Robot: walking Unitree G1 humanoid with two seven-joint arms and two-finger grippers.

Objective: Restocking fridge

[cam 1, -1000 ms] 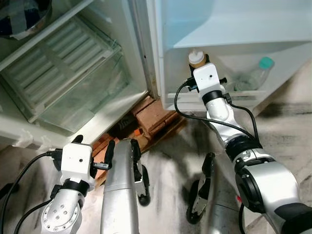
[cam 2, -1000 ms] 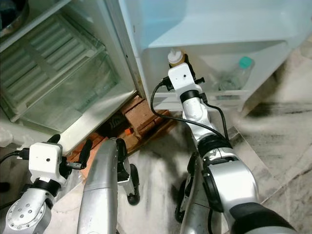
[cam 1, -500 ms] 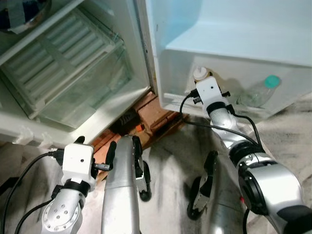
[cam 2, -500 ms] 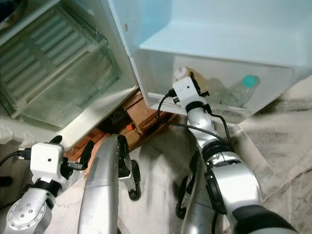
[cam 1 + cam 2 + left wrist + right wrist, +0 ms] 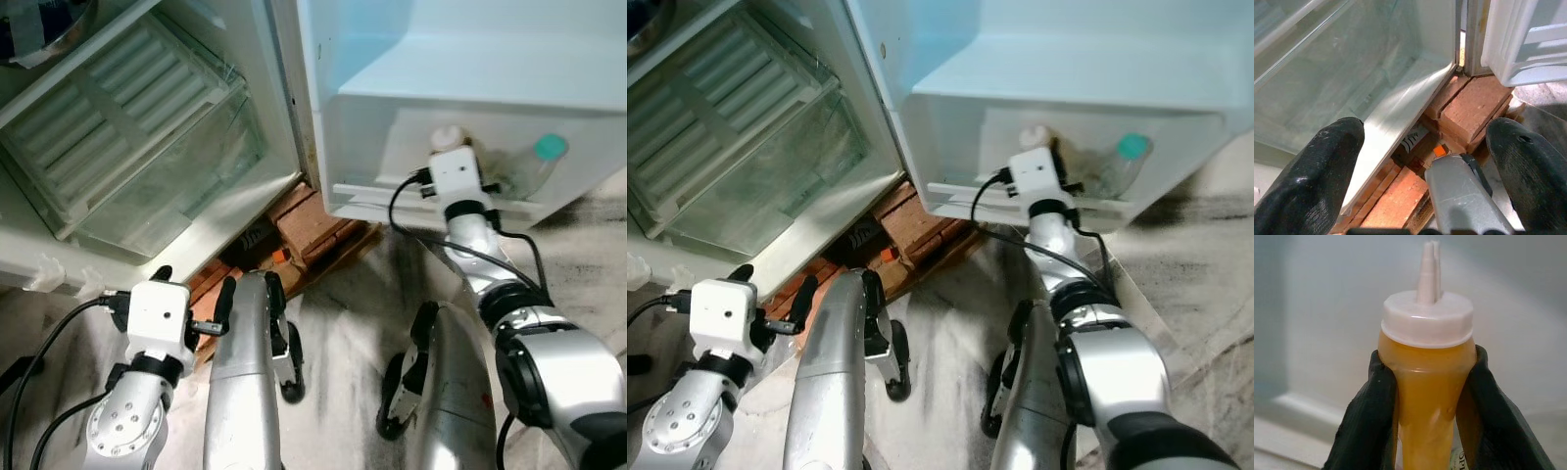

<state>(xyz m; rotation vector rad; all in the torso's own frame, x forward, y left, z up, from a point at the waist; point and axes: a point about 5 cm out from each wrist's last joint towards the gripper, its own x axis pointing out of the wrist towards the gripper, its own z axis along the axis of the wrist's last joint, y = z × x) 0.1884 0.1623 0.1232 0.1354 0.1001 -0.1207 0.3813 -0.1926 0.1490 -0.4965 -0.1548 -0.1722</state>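
Legs and the left arm are filling the lower part of the head views, with the left gripper idling at the lower left, its fingers spread wide and grasping nothing. In its wrist view it is looking past a silver leg toward the bricks propping up the fridge.

Higher in the frame, at centre right, the right arm is reaching up to the door shelf, and the right gripper is clenching the neck of a sauce bottle, orange with a pale nozzle cap. The bottle is sitting inside the shelf, behind its front rail, at the upper right of the left eye view. Just beside it, further right in the same shelf, a clear bottle with a teal cap is leaning.

Judging from this, the placing step is nearly finished; letting go is probably next. The risk is tipping: the sauce bottle is tall and narrow, and if the fingers drag on its neck while opening or pulling back, it could topple into the teal-capped bottle or over the rail. The wrist cable is hanging close to the rail and might snag there. Open room is lying to the left inside the shelf; the overhang above is limiting upward withdrawal. At the upper left, the glass drawer is standing well apart.
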